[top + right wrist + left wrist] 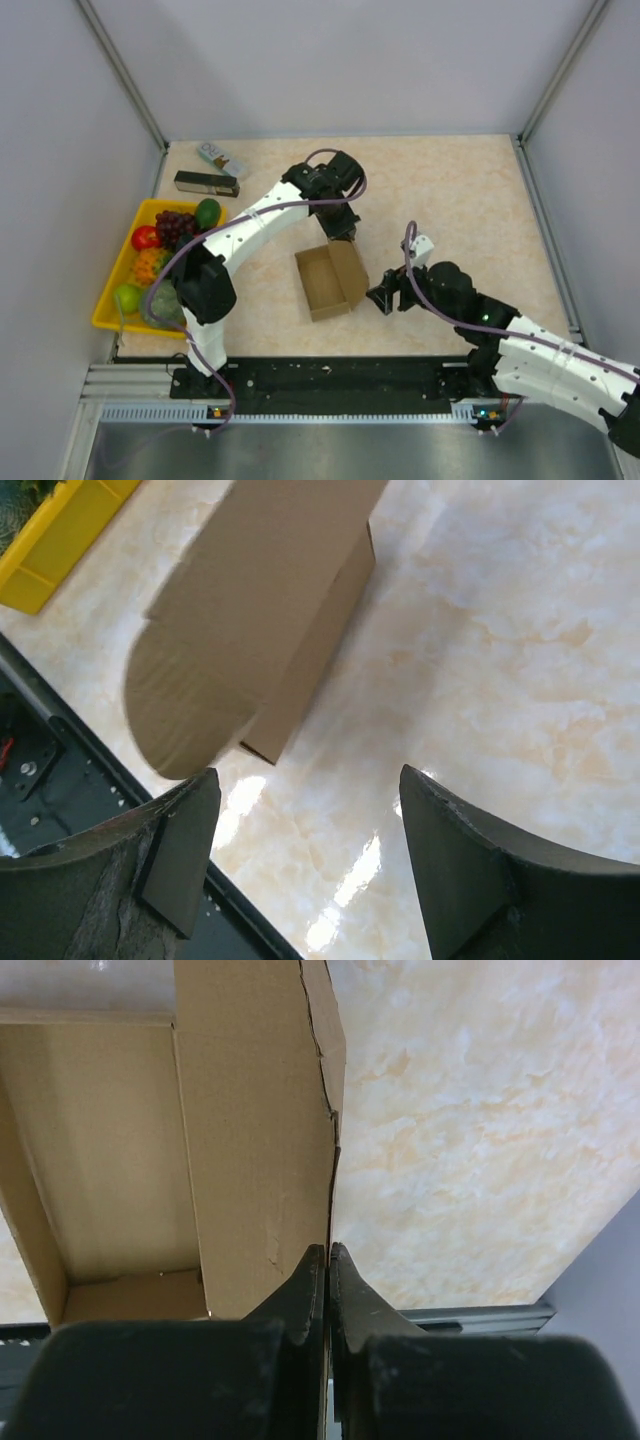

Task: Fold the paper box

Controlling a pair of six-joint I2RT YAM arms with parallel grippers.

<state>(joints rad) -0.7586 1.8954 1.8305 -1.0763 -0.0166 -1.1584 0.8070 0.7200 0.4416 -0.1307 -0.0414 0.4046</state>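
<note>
Overall, running from the largest thing down to the smallest:

- Plain grey walls [340, 60] are closing in the cell on the left, the far side and the right, meeting at pale corner strips.
- A beige marbled worktop [470, 200] is filling the floor of the cell, glossy enough to be throwing back bright glare near the right arm.
- A black base strip [330, 375] is running along the near edge, carrying both arm bases, with a ribbed metal rail [300, 411] just in front of it.
- A yellow tray [112, 300] is sitting against the left wall, holding mixed fruit.
- The paper box [330, 282] is resting open-topped near the middle of the worktop, between the two arms, its brown walls standing up and a rounded flap sticking out on its right side.
- The left tool [328, 1252] is reaching down at the box's far right corner, its fingers pressed together on the edge of the raised cardboard flap.
- The right tool [308, 775] is hovering just right of the box with its fingers spread apart, gripping nothing, the rounded flap lying ahead of them.
- A slim black box [206, 183] is lying near the far left corner.
- A small white packet [222, 158] is lying just beyond it.
</note>
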